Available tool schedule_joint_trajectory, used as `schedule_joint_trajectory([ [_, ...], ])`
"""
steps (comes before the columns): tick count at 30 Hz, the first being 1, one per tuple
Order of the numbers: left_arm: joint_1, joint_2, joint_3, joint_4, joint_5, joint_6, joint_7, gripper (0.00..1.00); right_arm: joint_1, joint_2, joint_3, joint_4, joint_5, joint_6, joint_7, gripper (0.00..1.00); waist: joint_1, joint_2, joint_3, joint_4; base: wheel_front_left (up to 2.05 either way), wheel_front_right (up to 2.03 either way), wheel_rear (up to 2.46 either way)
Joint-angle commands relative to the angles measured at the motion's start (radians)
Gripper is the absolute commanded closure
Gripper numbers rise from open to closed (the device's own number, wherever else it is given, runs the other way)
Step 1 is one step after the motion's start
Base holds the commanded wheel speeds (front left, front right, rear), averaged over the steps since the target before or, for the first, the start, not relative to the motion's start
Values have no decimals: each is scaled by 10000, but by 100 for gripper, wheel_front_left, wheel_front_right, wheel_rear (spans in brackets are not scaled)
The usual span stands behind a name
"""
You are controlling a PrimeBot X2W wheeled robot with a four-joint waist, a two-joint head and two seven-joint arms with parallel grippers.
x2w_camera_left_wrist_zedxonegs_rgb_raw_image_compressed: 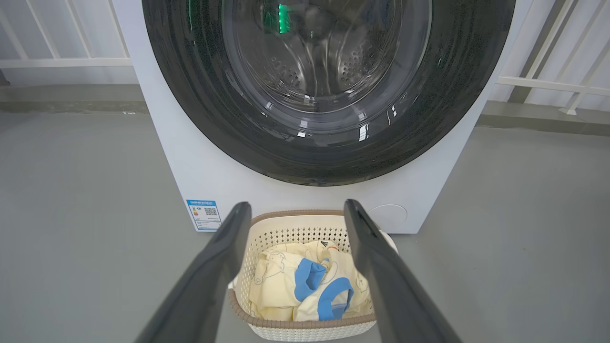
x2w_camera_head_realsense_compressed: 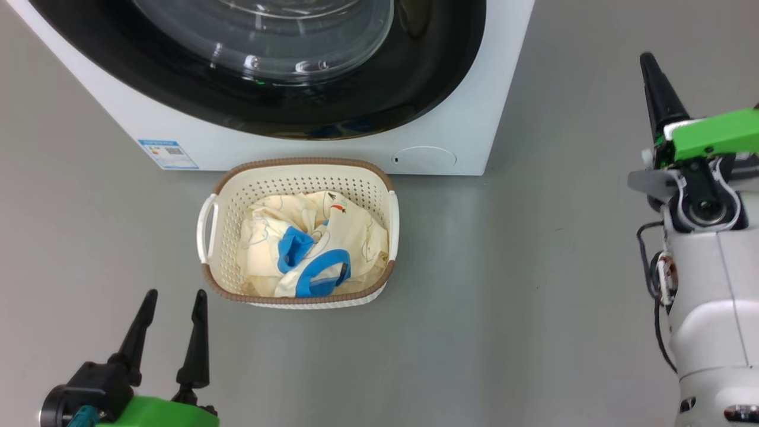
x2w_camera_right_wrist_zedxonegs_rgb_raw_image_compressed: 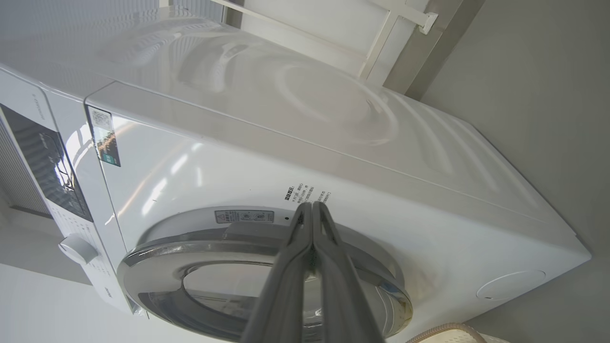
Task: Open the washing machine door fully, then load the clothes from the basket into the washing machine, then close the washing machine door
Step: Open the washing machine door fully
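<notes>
Aiming our right gripper [x2w_camera_right_wrist_zedxonegs_rgb_raw_image_compressed: 312,206], pressed together, empty, at shut washing machine door [x2w_camera_head_realsense_compressed: 415,89], likely to pry; left gripper [x2w_camera_head_realsense_compressed: 175,296] spread, lower left.

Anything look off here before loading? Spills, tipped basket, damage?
Nothing stands out. The basket sits upright in front of the washing machine, with the clothes all inside it, none hanging over the rim. The washing machine door is closed and looks unmarked.
</notes>
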Motion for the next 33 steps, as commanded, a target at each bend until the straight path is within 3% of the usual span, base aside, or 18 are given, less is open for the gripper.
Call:
schedule_joint_trajectory([
  [1, -383, 178, 293, -284, -41, -31, -122, 0, -439, 27, 149, -196, 78, -9, 217, 100, 0, 0, 100, 81, 0, 0, 0],
  [10, -623, 172, 76, -475, -120, -31, -122, 0, -2128, -251, -166, 848, 321, -9, 2073, 100, 0, 0, 627, 250, 0, 0, 0],
  [20, -1204, 104, -196, -679, -231, -31, -122, 0, -3794, -251, -85, 1844, -206, -9, 3668, 100, 0, 0, 1271, 552, 0, 0, 0],
  [33, -1937, -39, -683, -788, -551, -31, -122, 0, -5685, 47, -394, 2730, -1492, -9, 3448, 100, 0, 0, 2132, 1225, 0, 0, 0],
])
